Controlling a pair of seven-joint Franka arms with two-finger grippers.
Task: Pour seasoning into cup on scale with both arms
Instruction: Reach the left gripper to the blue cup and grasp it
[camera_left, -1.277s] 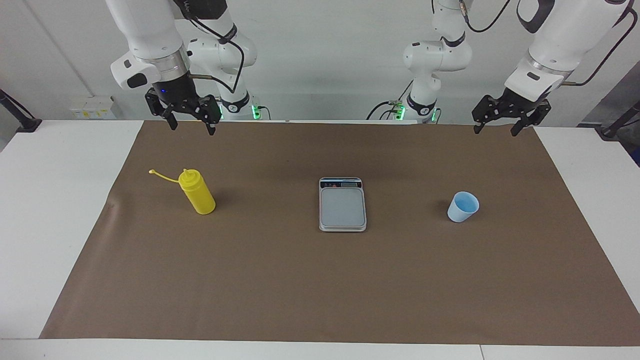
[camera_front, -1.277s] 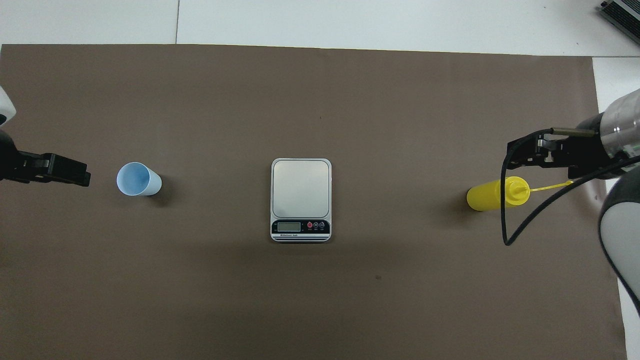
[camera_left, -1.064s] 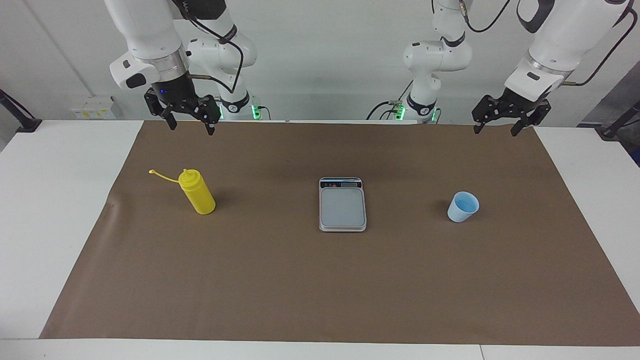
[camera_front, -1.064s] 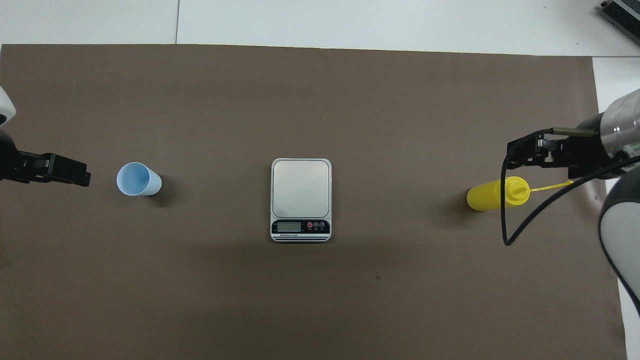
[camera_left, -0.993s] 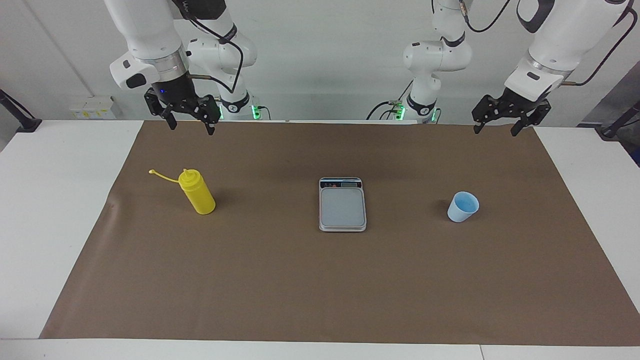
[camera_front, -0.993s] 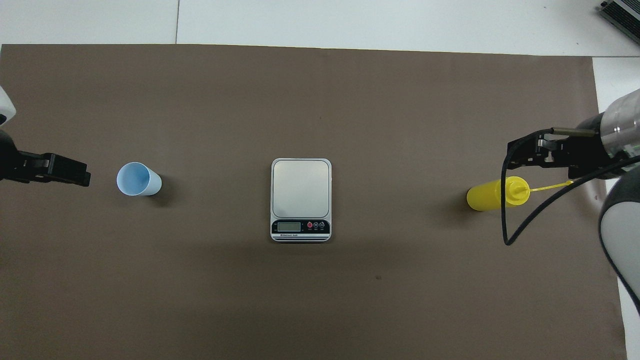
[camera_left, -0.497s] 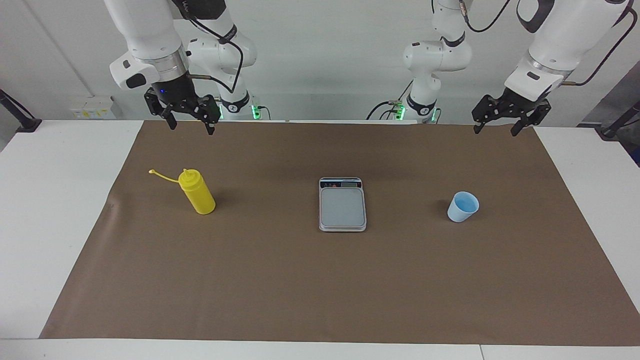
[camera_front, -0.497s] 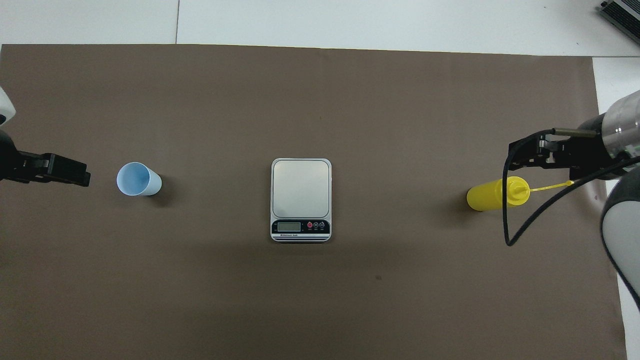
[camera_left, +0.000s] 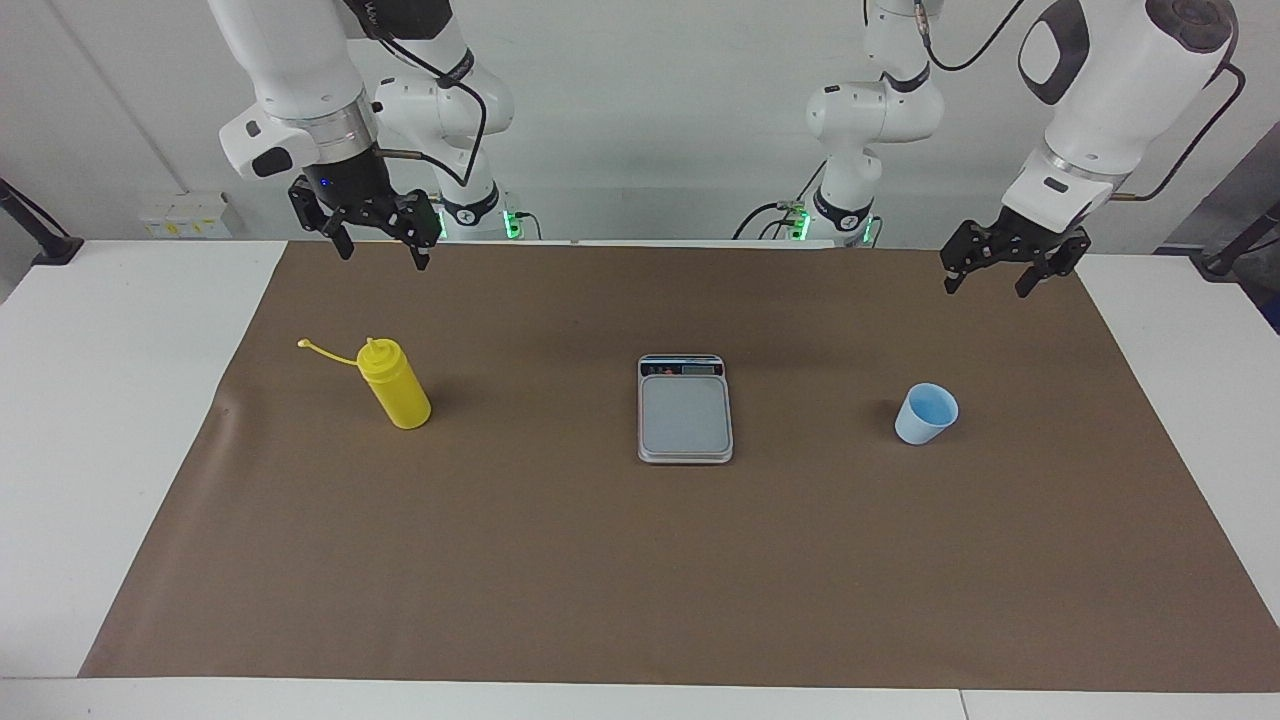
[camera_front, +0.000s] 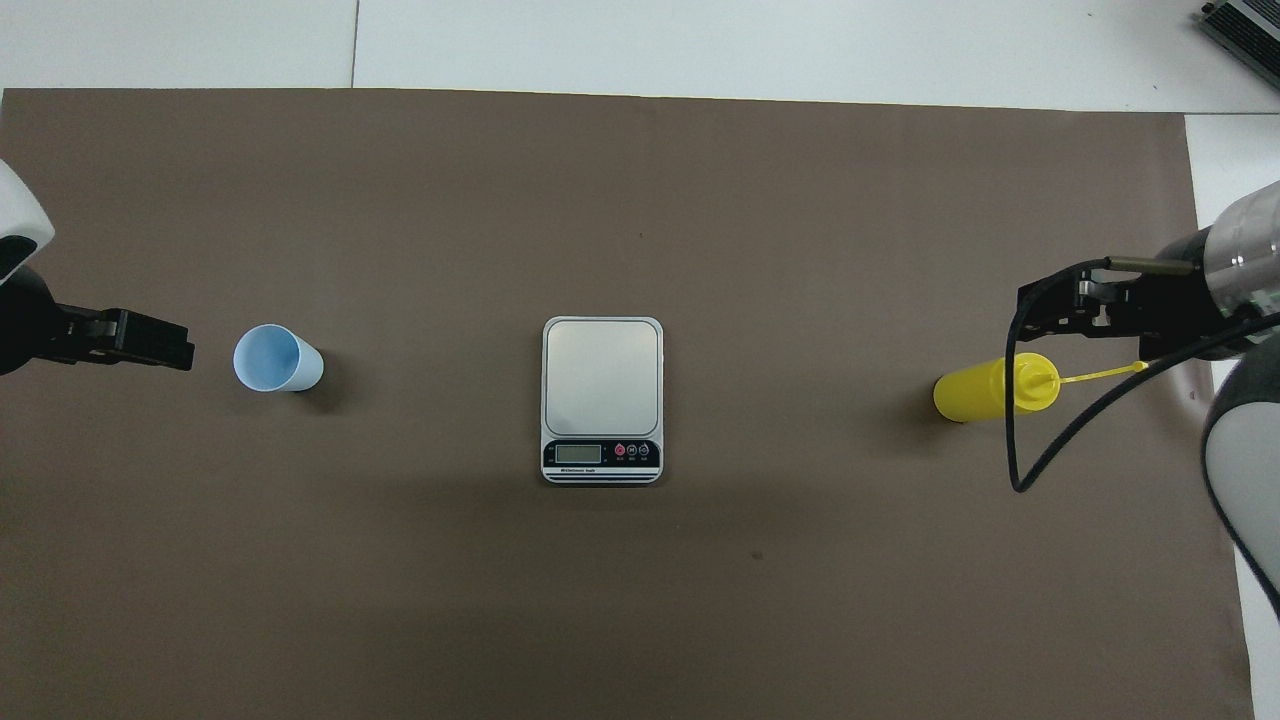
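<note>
Newly, the left hand (camera_left: 982, 276) has been lowered toward the cup (camera_left: 926, 413); the first pick-up is judged begun.
Both hands are held apart and empty. The cup stands on the tabletop (camera_left: 140, 330), below the left hand; the bottle (camera_left: 395, 384) stands beneath the right hand (camera_left: 382, 250); the scale (camera_left: 685, 409) lies bare between them.

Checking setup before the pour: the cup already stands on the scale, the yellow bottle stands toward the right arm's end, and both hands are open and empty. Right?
Not quite. In the facing view the cup stands on the brown mat toward the left arm's end, apart from the scale, whose plate is bare. The rest holds: bottle toward the right arm's end, left hand and right hand open and empty.
</note>
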